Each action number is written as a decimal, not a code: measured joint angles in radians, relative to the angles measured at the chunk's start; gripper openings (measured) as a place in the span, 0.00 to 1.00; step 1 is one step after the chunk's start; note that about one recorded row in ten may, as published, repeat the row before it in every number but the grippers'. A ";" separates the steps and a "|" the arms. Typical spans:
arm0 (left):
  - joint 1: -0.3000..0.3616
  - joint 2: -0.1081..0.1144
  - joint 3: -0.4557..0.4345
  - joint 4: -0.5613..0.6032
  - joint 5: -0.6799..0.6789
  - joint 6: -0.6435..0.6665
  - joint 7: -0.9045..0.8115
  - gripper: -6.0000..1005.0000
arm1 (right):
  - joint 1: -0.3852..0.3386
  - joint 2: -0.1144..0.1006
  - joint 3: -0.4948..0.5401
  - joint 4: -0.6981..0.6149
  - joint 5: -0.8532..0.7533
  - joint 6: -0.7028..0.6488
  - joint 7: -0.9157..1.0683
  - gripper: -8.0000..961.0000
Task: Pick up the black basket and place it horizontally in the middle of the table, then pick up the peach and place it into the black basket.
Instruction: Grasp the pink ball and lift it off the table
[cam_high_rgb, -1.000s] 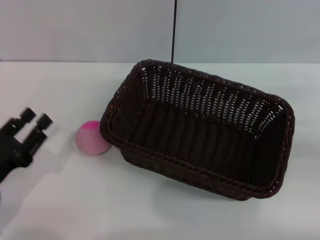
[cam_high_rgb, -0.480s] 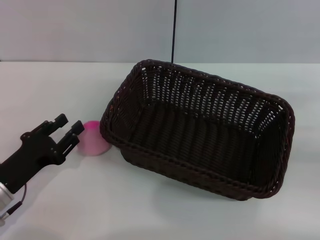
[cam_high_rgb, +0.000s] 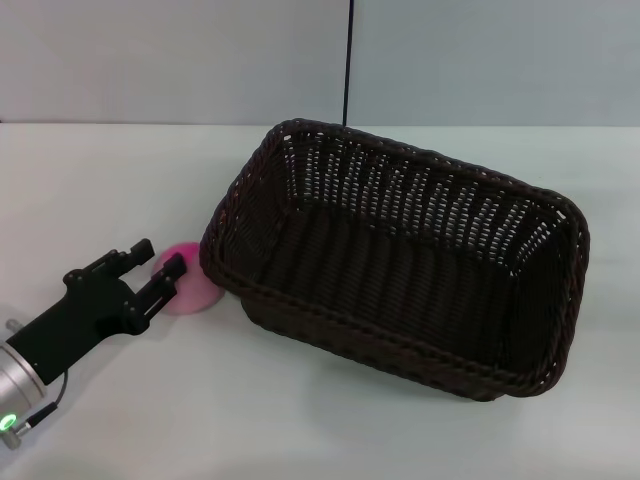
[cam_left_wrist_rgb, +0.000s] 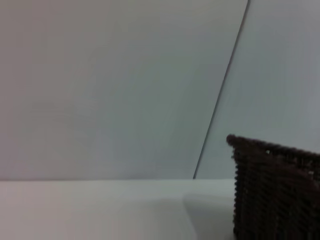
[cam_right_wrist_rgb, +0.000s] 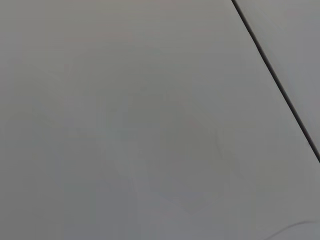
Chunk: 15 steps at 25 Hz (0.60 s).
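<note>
The black basket (cam_high_rgb: 400, 260) is a large dark woven basket standing upright, open side up, on the white table (cam_high_rgb: 300, 420) right of centre. Its corner also shows in the left wrist view (cam_left_wrist_rgb: 275, 190). The peach (cam_high_rgb: 190, 290) is a small pink ball on the table, touching the basket's near-left corner. My left gripper (cam_high_rgb: 158, 262) is open at the peach's left side, its fingers (cam_high_rgb: 168, 275) reaching over the peach's left edge and hiding part of it. The right gripper is out of view.
A grey wall (cam_high_rgb: 200, 60) with a dark vertical seam (cam_high_rgb: 348, 60) runs behind the table. The right wrist view shows only a plain grey surface with a dark line (cam_right_wrist_rgb: 275, 80).
My left arm has moved right and down from the left edge to the peach. Its open fingers now overlap the peach's left side. The basket and peach have not moved.
</note>
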 joint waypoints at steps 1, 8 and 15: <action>0.000 0.000 0.000 0.000 0.000 0.000 0.000 0.44 | 0.000 0.000 0.000 0.000 0.000 0.000 0.000 0.37; -0.003 0.000 0.015 -0.021 0.007 -0.028 0.031 0.44 | 0.004 0.002 0.000 0.002 0.001 0.003 0.000 0.37; -0.005 0.001 0.041 -0.023 0.008 -0.023 0.036 0.43 | 0.006 0.002 -0.001 0.008 0.001 0.003 -0.006 0.37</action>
